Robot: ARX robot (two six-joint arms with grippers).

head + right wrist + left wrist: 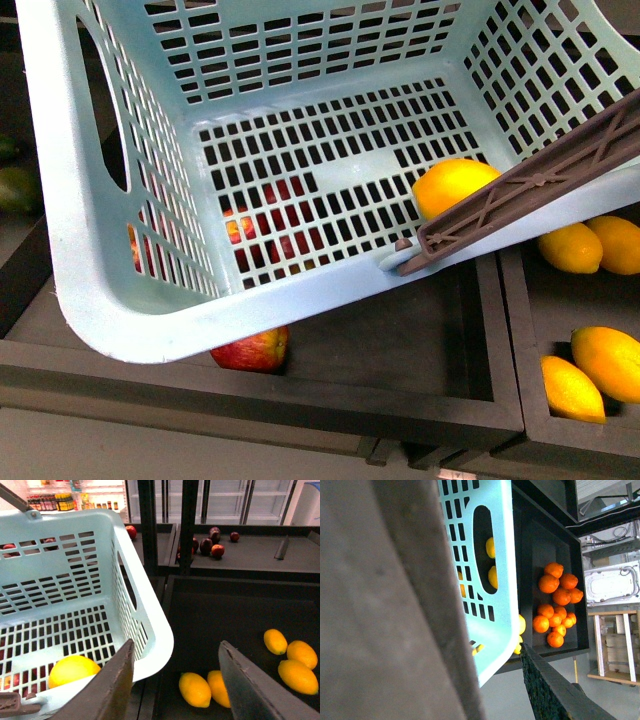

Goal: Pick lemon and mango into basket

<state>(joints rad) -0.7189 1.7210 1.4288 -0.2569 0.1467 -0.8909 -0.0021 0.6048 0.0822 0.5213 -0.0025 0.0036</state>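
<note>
Our right claw (176,642) hangs released, basket (145,615) beside it, black trays (225,610) beneath, glass-door fridges (220,500) beyond; left claw's (485,650) grip we cannot tell.

Basket (55,220): pale blue-green, slotted walls and floor, brown handle (540,185) down across its near-right rim. Lemon (455,183): yellow-orange, on the basket floor in the near-right corner, partly behind that handle. Mango (255,350): red-yellow, outside, under the basket's near edge.
</note>
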